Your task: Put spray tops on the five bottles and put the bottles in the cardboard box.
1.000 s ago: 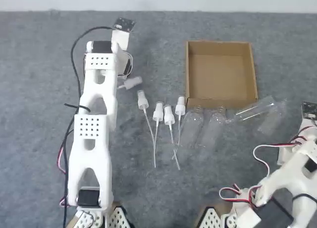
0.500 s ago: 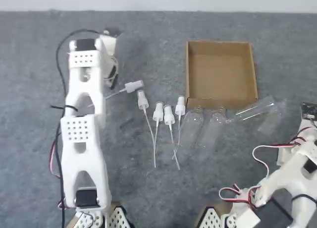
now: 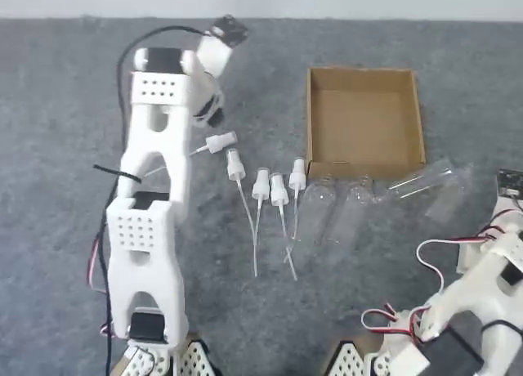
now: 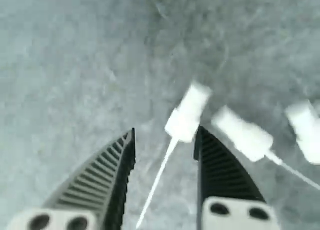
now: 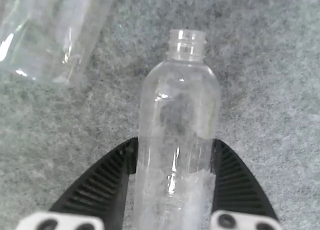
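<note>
Five white spray tops with long tubes lie on the grey carpet; the leftmost spray top (image 3: 219, 141) (image 4: 187, 112) lies just ahead of my left gripper (image 4: 165, 131), which is open, its tube running back between the fingers. Two more spray tops (image 4: 242, 135) lie beside it. My right gripper (image 5: 175, 142) is shut on a clear open-necked bottle (image 5: 180, 105), a finger pressed to each side. Other clear bottles (image 3: 323, 203) lie in front of the cardboard box (image 3: 417, 118), which has nothing in it.
The left arm (image 3: 159, 106) stretches far over the carpet, left of the spray tops. The right arm (image 3: 482, 286) is folded at the near right corner. Another clear bottle (image 5: 50, 35) lies by the held bottle. Open carpet lies at the far left.
The left arm swung left, then back right, and its wrist has turned toward the spray tops. The leftmost spray top shifted slightly. The right arm has kept still.
</note>
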